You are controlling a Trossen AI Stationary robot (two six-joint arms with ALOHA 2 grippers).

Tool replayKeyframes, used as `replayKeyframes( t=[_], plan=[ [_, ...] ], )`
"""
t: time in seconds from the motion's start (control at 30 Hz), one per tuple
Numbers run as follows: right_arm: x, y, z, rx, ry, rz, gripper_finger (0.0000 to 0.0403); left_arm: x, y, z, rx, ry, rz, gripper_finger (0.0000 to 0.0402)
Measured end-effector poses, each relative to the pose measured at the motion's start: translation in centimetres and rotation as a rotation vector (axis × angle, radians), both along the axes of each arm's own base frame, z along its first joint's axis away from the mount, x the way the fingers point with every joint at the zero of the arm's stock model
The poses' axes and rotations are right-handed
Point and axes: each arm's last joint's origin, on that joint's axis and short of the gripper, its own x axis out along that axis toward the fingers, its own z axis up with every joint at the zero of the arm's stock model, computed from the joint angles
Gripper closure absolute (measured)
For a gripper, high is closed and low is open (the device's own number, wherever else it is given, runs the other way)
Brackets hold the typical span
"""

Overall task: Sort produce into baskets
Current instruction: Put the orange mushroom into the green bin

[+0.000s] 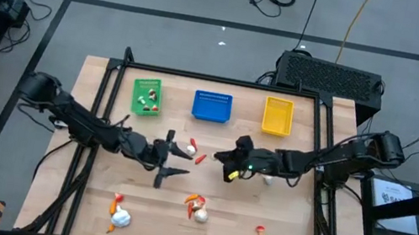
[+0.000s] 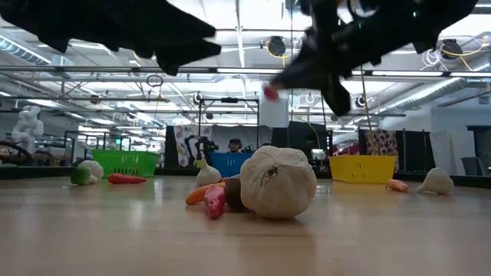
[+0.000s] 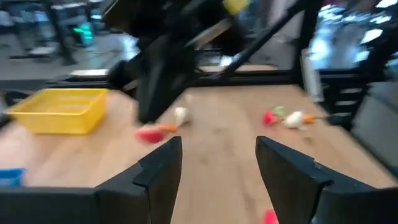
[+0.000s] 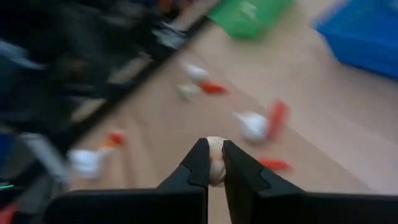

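Fingers of my right gripper [image 4: 212, 163] pinch a small pale vegetable piece [image 4: 215, 160] above mid-bench, so that arm carries. From it, the blue basket lies nearest, just beyond; yellow basket sits further right and green basket [image 1: 146, 96] further left. My left gripper [image 1: 172, 160] hangs spread and empty, beside loose red pieces [image 1: 197, 153].

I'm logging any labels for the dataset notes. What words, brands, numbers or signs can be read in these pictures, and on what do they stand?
No text can be read in any view.
White sheet on the stand right of the wooden table: dark marks, too small to read.
Green plastic basket, blue plastic basket, yellow plastic basket: no lettering shows.
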Motion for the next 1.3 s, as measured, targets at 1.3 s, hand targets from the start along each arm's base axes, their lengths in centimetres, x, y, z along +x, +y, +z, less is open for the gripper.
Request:
replayKeyframes(
  t=[1.3],
  plan=[
    [0.3, 2.3, 2.7, -0.072, -0.278, 0.077, 0.0383, 4.5, -1.7, 1.8, 0.507, -0.098, 0.160, 0.0189]
  ],
)
